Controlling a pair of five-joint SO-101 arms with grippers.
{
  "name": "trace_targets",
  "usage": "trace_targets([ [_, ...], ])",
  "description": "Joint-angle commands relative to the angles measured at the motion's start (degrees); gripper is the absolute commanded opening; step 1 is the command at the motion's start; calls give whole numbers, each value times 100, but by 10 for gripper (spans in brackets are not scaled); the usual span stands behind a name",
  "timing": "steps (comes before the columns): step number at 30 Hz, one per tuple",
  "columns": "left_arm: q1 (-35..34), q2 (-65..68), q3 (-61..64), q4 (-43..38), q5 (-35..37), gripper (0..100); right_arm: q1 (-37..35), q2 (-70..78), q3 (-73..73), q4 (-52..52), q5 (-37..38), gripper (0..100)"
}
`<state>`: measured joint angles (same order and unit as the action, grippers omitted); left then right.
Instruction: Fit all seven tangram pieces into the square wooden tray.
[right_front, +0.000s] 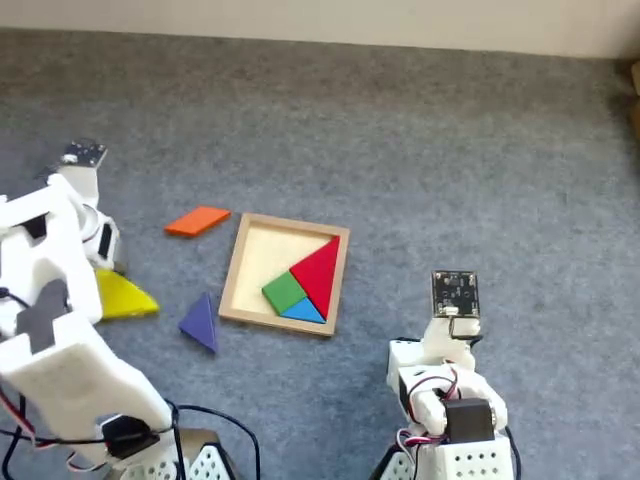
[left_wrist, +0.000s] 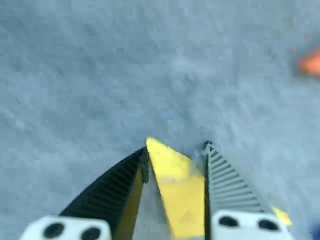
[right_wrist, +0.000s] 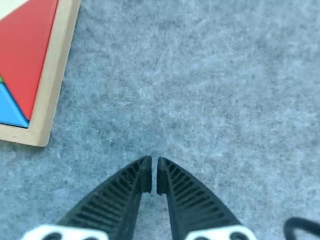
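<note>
The square wooden tray (right_front: 236, 268) lies mid-carpet and holds a red triangle (right_front: 320, 272), a green square (right_front: 284, 291) and a blue triangle (right_front: 303, 311). An orange parallelogram (right_front: 197, 221) and a purple triangle (right_front: 200, 321) lie on the carpet to its left. Further left, my left gripper (left_wrist: 176, 148) is open over the yellow triangle (left_wrist: 177, 187), whose tip (right_front: 128, 297) sticks out from under the arm. My right gripper (right_wrist: 150, 172) is shut with nothing in it, just above the carpet to the right of the tray's near corner (right_wrist: 42, 107).
Grey carpet covers the whole floor. The left arm's white body (right_front: 60, 350) fills the lower left, and the right arm's base (right_front: 448, 410) stands at the bottom right. Open carpet stretches behind and to the right of the tray.
</note>
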<state>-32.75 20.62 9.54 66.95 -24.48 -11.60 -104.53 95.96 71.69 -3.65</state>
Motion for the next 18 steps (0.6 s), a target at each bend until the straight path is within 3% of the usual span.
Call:
trace_targets([
  [1, 119, -1235, 391, 369, 35, 178, 75, -127, 778, 40, -35, 34],
  [6, 31, -2607, 1191, 422, 26, 196, 75, -127, 778, 40, -35, 34],
  [10, -92, -3486, 1851, 580, 44, 309, 75, -127, 778, 40, -35, 34],
  [18, -681, -4066, 2818, 123, -378, 313, 75, -127, 778, 40, -35, 34],
])
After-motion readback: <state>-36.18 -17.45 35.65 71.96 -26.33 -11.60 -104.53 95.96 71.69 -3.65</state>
